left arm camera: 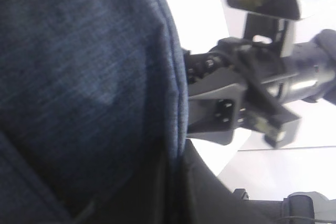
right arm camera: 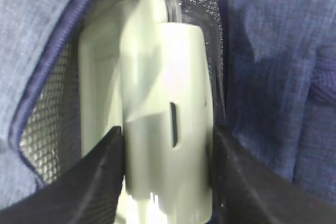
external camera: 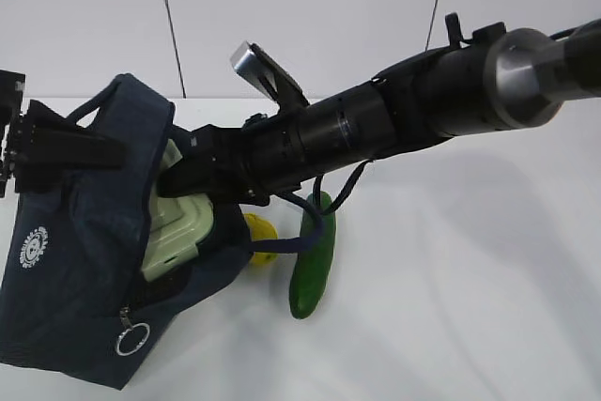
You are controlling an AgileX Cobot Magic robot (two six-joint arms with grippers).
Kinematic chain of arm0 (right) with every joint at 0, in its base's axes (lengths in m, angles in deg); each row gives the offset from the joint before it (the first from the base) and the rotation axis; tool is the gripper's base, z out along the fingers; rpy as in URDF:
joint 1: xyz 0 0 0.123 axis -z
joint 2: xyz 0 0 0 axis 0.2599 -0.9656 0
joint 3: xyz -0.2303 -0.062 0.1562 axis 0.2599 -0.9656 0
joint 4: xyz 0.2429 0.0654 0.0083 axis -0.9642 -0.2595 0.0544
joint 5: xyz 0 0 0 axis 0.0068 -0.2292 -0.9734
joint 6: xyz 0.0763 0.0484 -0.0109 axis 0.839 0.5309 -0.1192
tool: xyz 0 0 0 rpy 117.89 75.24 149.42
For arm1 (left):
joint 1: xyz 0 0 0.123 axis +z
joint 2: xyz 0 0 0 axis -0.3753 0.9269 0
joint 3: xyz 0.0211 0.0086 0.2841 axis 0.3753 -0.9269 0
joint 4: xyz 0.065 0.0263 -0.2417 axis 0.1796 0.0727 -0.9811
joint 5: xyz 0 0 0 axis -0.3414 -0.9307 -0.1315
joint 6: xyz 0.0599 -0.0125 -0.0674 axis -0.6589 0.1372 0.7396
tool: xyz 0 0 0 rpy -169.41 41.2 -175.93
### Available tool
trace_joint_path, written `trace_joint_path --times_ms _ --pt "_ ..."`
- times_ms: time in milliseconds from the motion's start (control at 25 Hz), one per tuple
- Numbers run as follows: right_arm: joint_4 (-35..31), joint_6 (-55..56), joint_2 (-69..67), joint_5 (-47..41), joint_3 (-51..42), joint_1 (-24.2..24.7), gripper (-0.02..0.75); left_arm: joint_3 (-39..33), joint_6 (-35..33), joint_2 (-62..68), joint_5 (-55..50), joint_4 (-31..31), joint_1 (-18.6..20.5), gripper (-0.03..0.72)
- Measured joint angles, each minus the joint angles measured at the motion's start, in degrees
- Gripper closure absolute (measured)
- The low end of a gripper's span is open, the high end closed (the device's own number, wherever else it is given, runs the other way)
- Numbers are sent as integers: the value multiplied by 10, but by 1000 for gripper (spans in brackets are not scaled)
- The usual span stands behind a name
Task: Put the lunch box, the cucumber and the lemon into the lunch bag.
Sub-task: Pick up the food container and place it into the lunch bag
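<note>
- Gripping the lunch box (right arm camera: 168, 124) by its pale green lid clip, the right claw (right arm camera: 167, 166) stands half open, one dark finger pressed on each side of the box.
- The box sits partway inside the mouth of the lunch bag (external camera: 80, 260), its lid tilted and showing at the opening; in the right wrist view silvery mesh lining shows to the left of it and blue fabric on both sides.
- The left claw (external camera: 56, 147) is closed at the bag's upper edge; the left wrist view shows denim-like cloth up close and the right claw beyond it, so whether it pinches the fabric cannot be told.
- The right arm (external camera: 376, 119) stretches across the white counter (external camera: 470, 307) and fills the bag's opening, hiding most of the interior.
- The lemon (external camera: 261, 237), bright yellow, lies just outside the bag, partly hidden behind its lower flap and a loop handle.
- The cucumber (external camera: 312, 265), smooth, dark green and slightly curved, lies on the counter just beside the lemon, under the arm.
- A silver ring pull (external camera: 131, 338) hangs at the bag's front corner; a white round logo (external camera: 34, 247) marks its side.
</note>
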Motion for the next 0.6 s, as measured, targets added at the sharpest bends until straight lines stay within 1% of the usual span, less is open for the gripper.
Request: trace_joint_path --times_ms 600 --pt "-15 1 -18 -2 1 -1 357 0 -1 0 -3 0 0 678"
